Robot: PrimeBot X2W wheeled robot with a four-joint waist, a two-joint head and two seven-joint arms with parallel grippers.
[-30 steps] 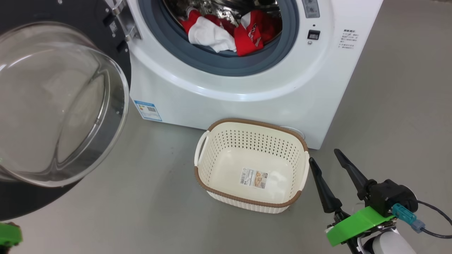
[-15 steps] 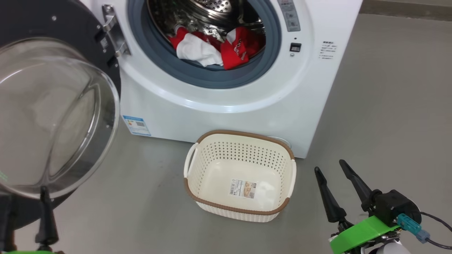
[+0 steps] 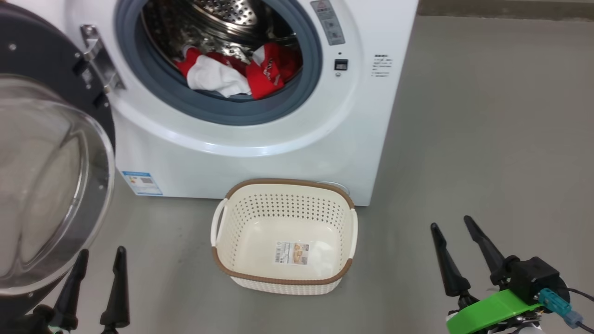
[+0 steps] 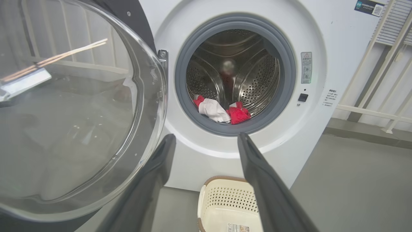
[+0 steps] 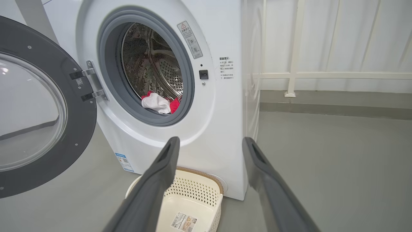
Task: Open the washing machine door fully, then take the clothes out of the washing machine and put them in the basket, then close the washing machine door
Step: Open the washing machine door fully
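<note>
Hanging wide open at the left, the washing machine door [image 3: 51, 185] is leaving the drum [image 4: 235, 71] of the washing machine [image 3: 260, 157] exposed, the clothes [image 3: 222, 76] lying at its front lip. The basket [image 3: 283, 183] is sitting on the floor [image 3: 464, 139] just before the machine. The left gripper [image 3: 102, 251] and right gripper [image 3: 450, 222] are hovering, jaws spread, holding nothing. The left wrist view is showing the drum's rear wall, the head view the basket's label [image 3: 291, 253].
</note>
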